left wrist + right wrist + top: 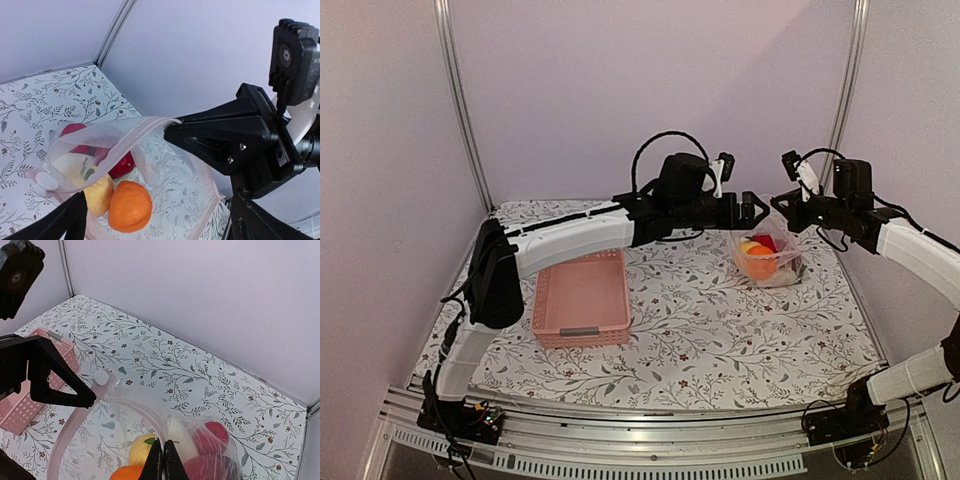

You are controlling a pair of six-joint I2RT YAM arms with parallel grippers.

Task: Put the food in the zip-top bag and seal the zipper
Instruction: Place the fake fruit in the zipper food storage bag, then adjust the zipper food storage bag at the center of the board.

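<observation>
The zip-top bag [772, 258] stands at the back right of the table with its mouth held up and open. Inside lies the food: an orange piece [130, 206], a yellow one [100, 192], red ones [121, 165] and a white one [176, 432]. My right gripper [163, 456] is shut on the zipper [142, 412] at the mouth's edge. The zipper's white slider [101, 376] sits at the far end. My left gripper [157, 212] hangs open just above the mouth, its fingers [65, 220] wide on either side. From above, the left gripper [752, 210] and right gripper [786, 205] nearly meet.
A pink slatted basket [582, 297] lies left of centre on the flowered tablecloth [720, 330], under the left arm. Pale walls and metal posts close in the back and sides near the bag.
</observation>
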